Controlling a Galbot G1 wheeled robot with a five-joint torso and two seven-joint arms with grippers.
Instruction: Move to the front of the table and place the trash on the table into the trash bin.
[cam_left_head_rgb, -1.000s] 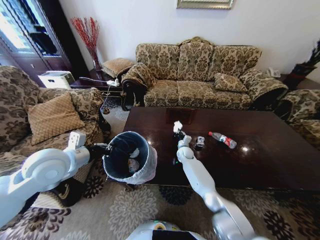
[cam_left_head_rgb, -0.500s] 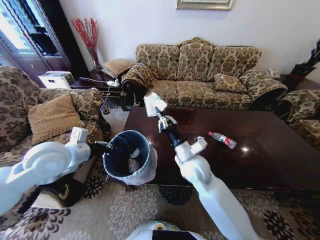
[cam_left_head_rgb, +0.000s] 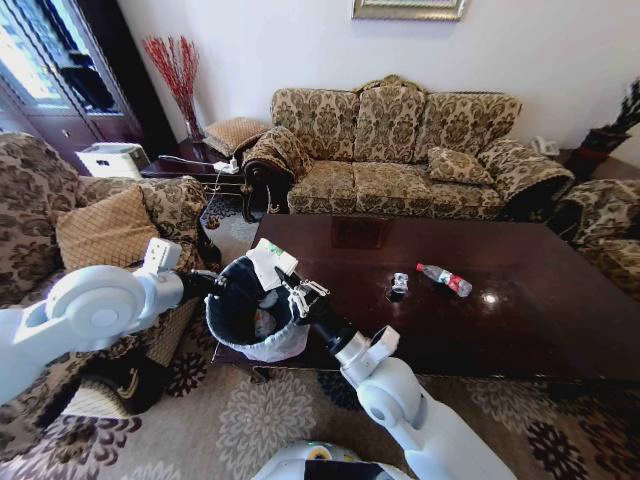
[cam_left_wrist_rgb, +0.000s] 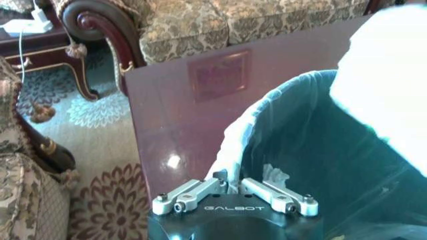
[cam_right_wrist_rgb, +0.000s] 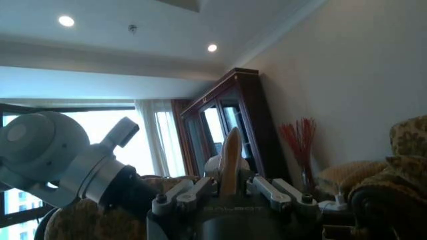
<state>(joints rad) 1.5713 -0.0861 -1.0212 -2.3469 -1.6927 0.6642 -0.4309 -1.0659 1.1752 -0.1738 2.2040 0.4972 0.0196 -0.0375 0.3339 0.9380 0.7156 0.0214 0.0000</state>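
Right gripper (cam_left_head_rgb: 287, 279) pinches a white paper scrap (cam_left_head_rgb: 270, 264). A second ago it was over the dark shiny wooden table (cam_left_head_rgb: 520, 330); now it is above the round bag-lined trash bin (cam_left_head_rgb: 258, 312), which the left gripper (cam_left_wrist_rgb: 231, 188) grips by the rim. Dropping seems close.

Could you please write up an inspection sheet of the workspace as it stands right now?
Surface: table, dark glossy wood.
Job's things: bottle lying on the table; small scrap beside it; white scrap held over the trash bin; more scraps inside the bin.
Clutter: nothing seen on the table.
Grippers: left gripper clamped on the bin's rim; right gripper gripping the white scrap above the bin.
Cables: white cable and power strip on the side table.
Surroundings: patterned sofa, armchair with cushion, floral carpet.
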